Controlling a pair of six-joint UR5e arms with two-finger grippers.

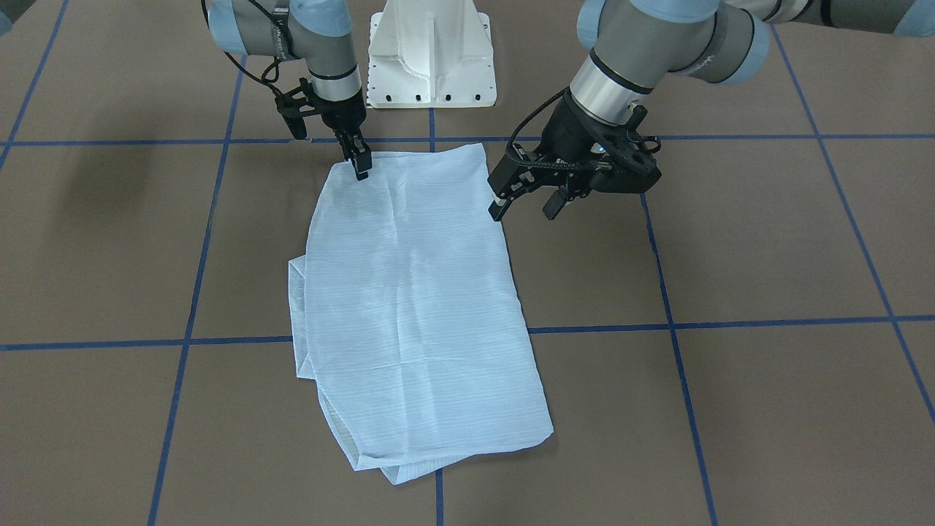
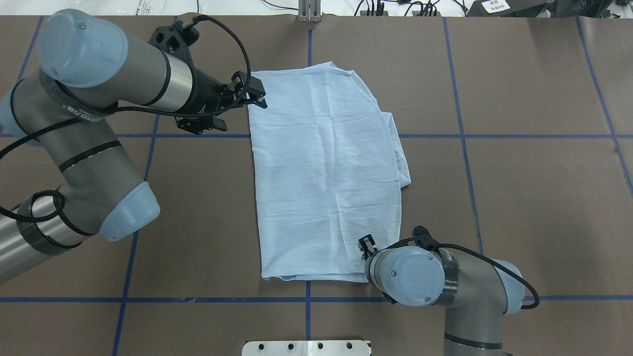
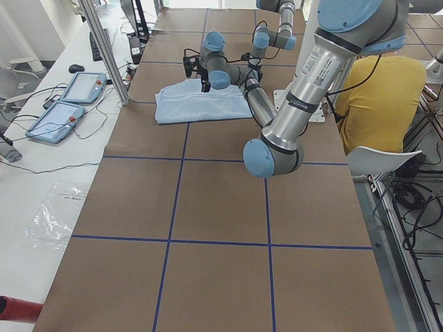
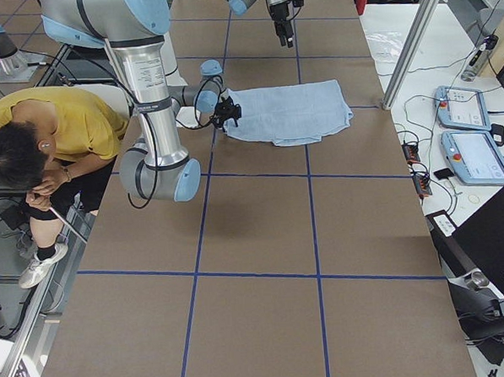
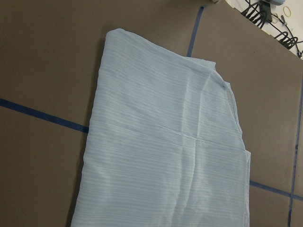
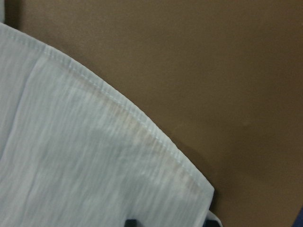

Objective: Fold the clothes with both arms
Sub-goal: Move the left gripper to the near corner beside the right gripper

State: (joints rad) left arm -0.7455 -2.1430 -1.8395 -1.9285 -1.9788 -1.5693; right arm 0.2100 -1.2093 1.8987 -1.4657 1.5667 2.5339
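Note:
The pale blue striped shirt [image 1: 416, 292] lies folded into a long rectangle on the brown table, with folded layers sticking out along one long side [image 2: 395, 148]. My right gripper [image 1: 361, 172] is down on the shirt's corner nearest my base and is closing on the hem; in the overhead view my wrist hides its fingers. The right wrist view shows that hem [image 6: 118, 109] very close. My left gripper [image 1: 524, 208] is open and empty, raised above the table beside the shirt's other long edge [image 2: 240, 111]. The left wrist view looks down on the shirt [image 5: 165, 156].
The white pedestal base [image 1: 431, 58] stands at the table's near edge. Blue tape lines [image 1: 672, 321] grid the table. A person in yellow [image 4: 54, 123] sits behind the robot. Teach pendants [image 4: 463, 110] and a metal post [image 3: 104, 55] stand at the far side.

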